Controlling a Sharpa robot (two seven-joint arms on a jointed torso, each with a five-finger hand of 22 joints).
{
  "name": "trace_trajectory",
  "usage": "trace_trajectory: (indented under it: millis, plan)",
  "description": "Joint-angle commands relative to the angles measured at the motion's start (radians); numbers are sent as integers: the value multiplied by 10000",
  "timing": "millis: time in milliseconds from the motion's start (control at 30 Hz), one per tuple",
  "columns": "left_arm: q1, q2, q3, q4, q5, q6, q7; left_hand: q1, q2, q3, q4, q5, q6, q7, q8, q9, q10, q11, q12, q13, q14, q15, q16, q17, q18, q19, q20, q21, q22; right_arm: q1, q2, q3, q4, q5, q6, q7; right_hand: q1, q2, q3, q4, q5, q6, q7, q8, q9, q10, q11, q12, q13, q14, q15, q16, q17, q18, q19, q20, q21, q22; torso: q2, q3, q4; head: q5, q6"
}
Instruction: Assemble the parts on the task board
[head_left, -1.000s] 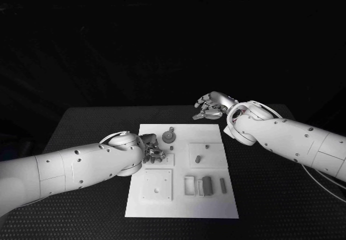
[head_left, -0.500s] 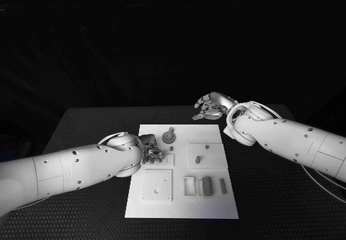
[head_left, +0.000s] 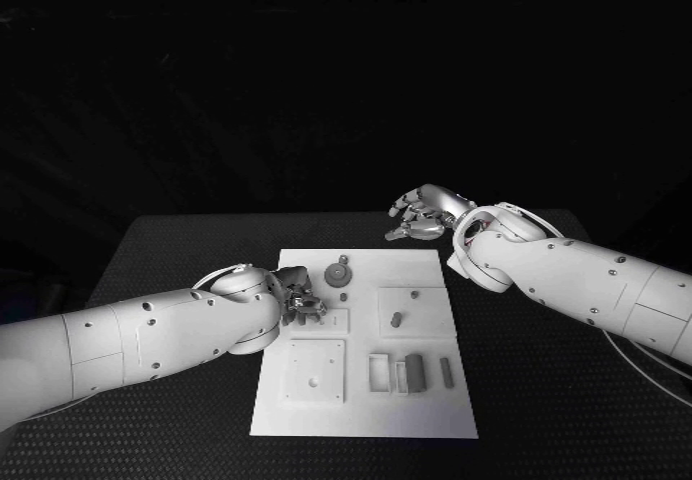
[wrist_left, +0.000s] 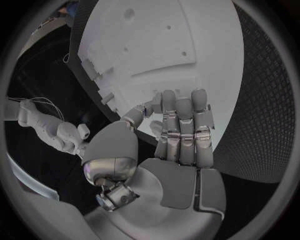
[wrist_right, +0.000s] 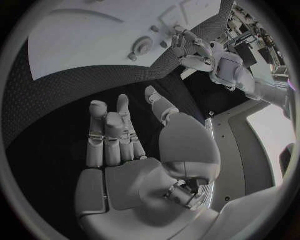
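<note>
— Where's the left hand (head_left: 300, 303)?
— Over the task board (head_left: 365, 400) at its 9 o'clock edge; whether it holds anything, I cannot tell.
— The right hand (head_left: 423, 214)?
— Beyond the board at 1 o'clock, fingers curled, empty (above the table (head_left: 562, 400)). Grey parts (head_left: 414, 370) lie toward 5 o'clock.

1. Left hand (head_left: 300, 300) over task board (head_left: 418, 415) left edge, blocking the nearby parts.
2. Right hand (head_left: 421, 215) beyond far edge, above black table (head_left: 548, 400).
3. Board's near half unobstructed.
</note>
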Motion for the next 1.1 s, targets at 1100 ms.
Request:
trace_trajectory:
  millis: [1100]
  plan:
    - [-45, 210, -16, -67, -181, 29, -23, 161, 112, 425, -358, 32, 823, -778, 72, -34, -86, -15, 99, -37, -106, -70, 126, -109, 137, 124, -95, -29, 36, -8, 17, 4, -3, 6, 136, 16, 37, 102, -66, 6, 20, -1, 60, 23, -20, -1, 51, -86, 33, -75, 8, -65, 11, 444, 10, -70, -53, 138, -2, 8, 8, -10, -19]
